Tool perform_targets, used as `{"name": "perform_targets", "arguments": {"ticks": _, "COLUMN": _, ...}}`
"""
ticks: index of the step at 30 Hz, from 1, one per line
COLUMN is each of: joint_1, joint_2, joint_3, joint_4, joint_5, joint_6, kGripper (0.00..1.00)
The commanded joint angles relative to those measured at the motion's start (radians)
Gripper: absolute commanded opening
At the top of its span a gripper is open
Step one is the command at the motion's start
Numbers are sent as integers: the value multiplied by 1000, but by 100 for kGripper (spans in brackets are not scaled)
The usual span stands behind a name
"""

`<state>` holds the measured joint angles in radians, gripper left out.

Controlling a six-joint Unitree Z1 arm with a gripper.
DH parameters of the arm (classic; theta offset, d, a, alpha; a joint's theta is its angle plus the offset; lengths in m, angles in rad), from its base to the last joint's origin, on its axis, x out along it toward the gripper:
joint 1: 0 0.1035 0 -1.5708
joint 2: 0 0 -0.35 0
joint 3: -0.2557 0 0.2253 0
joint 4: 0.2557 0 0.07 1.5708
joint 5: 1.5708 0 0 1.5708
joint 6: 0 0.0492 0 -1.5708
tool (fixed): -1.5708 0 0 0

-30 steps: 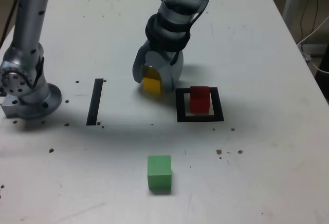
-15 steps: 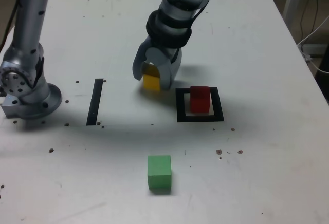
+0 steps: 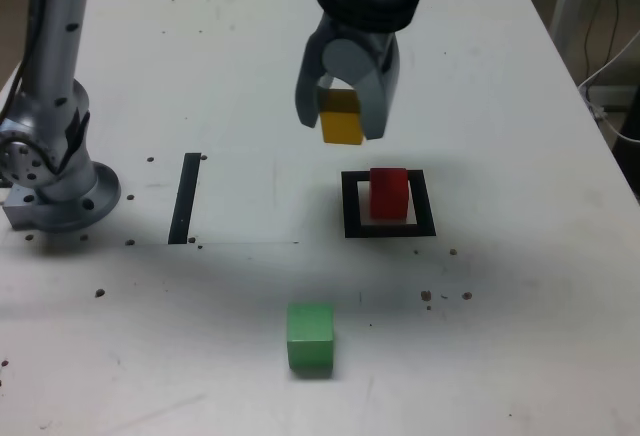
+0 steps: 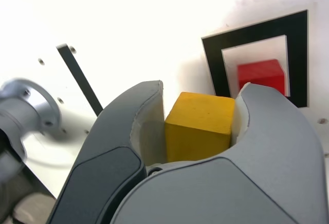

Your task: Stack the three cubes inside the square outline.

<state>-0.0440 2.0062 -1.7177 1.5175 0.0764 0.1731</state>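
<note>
My gripper (image 3: 343, 126) is shut on the yellow cube (image 3: 342, 120), which hangs in the air above the table, behind and to the exterior view's left of the square outline (image 3: 389, 230). In the wrist view the yellow cube (image 4: 199, 124) sits squeezed between both grey fingers (image 4: 143, 131). The red cube (image 3: 389, 193) stands inside the outline; the wrist view shows the red cube (image 4: 260, 75) within the black outline (image 4: 213, 59) too. The green cube (image 3: 310, 337) lies alone near the front of the table.
A straight black strip (image 3: 186, 197) lies on the white table (image 3: 520, 306) at the exterior view's left of the outline. The arm's grey base (image 3: 55, 171) stands at the far left. Small dark specks dot the tabletop.
The gripper lifted the yellow cube off the table, moving up and slightly toward the exterior view's right. The red and green cubes have not moved.
</note>
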Motion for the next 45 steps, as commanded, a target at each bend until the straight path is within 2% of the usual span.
{"name": "perform_targets", "arguments": {"ticks": 1, "joint_1": -8, "joint_2": 16, "joint_3": -21, "joint_4": 8, "joint_5": -21, "joint_6": -32, "kGripper": 33}}
{"name": "perform_targets", "arguments": {"ticks": 5, "joint_1": -20, "joint_2": 37, "joint_3": -47, "joint_4": 9, "joint_5": -43, "joint_6": -82, "kGripper": 33}}
{"name": "perform_targets", "arguments": {"ticks": 11, "joint_1": -25, "joint_2": 81, "joint_3": -75, "joint_4": 9, "joint_5": -55, "joint_6": -119, "kGripper": 33}}
{"name": "perform_targets", "arguments": {"ticks": 23, "joint_1": -26, "joint_2": 167, "joint_3": -126, "joint_4": 10, "joint_5": -55, "joint_6": -121, "kGripper": 33}}
{"name": "perform_targets", "arguments": {"ticks": 39, "joint_1": -10, "joint_2": 213, "joint_3": -132, "joint_4": 5, "joint_5": -39, "joint_6": -104, "kGripper": 34}}
{"name": "perform_targets", "arguments": {"ticks": 41, "joint_1": -9, "joint_2": 218, "joint_3": -133, "joint_4": 3, "joint_5": -39, "joint_6": -102, "kGripper": 41}}
{"name": "perform_targets", "arguments": {"ticks": 45, "joint_1": -9, "joint_2": 221, "joint_3": -133, "joint_4": -3, "joint_5": -39, "joint_6": -93, "kGripper": 79}}
